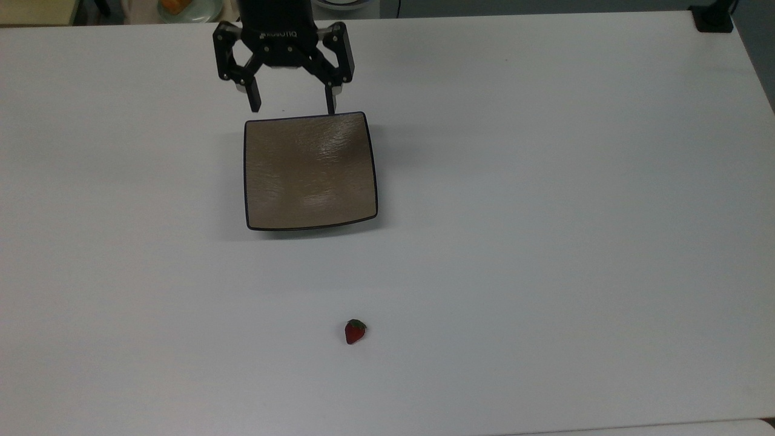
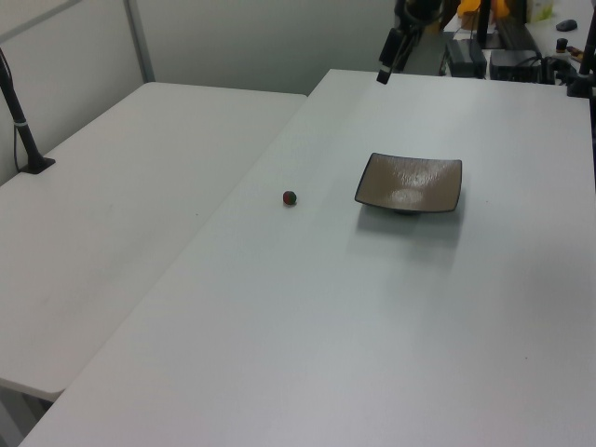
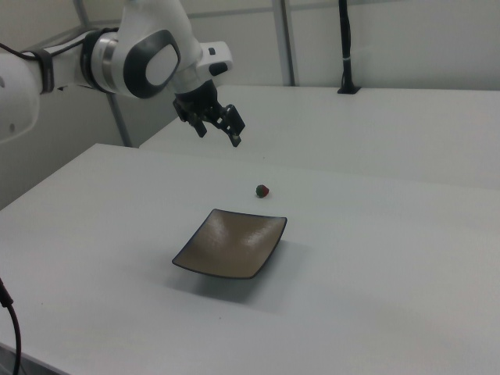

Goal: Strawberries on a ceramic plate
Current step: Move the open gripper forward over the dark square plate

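**Strawberry waiting near the tabletop's front edge, nothing in my grasp yet**

Strawberry (image 1: 355,332) first: it lies alone on the white tabletop (image 1: 545,212), close to the edge at the bottom of the top view, well apart from anything else. It is tiny and rounded, with its green cap to one side, so I judge it will roll or squirt out if my fingers close off-centre or press too hard.

Farther back sits the plate (image 1: 310,171), square, brown and glossy, bare of fruit, roughly midway across the tabletop. Its rim curves upward, and I will have to clear that on the way back.

Farthest is my gripper (image 1: 292,109), spread wide and holding nothing, hanging in the air just past the plate's far edge. In the right view it (image 3: 220,129) is well above the surface.

The task is barely begun, as I judge it. My path to the fruit runs over the plate; dropping too early could clip that rim and shove the plate. Coming down too fast on the fruit could bruise it or knock it toward the near edge.
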Robot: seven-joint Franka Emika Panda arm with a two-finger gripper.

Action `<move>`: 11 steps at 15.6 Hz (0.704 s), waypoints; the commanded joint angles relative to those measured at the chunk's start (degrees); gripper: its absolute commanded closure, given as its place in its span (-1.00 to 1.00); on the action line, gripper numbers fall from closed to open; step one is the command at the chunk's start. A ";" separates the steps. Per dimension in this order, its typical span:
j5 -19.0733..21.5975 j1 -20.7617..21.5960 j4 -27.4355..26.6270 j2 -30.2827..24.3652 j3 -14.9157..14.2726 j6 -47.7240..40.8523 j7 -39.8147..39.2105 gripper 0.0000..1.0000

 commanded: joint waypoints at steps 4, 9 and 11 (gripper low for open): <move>-0.92 1.13 0.81 7.11 -0.70 11.93 0.49 -1.00; -0.92 1.21 4.75 14.31 -0.53 18.98 0.84 -1.00; -0.92 1.22 8.45 18.27 -0.53 19.07 0.84 -1.00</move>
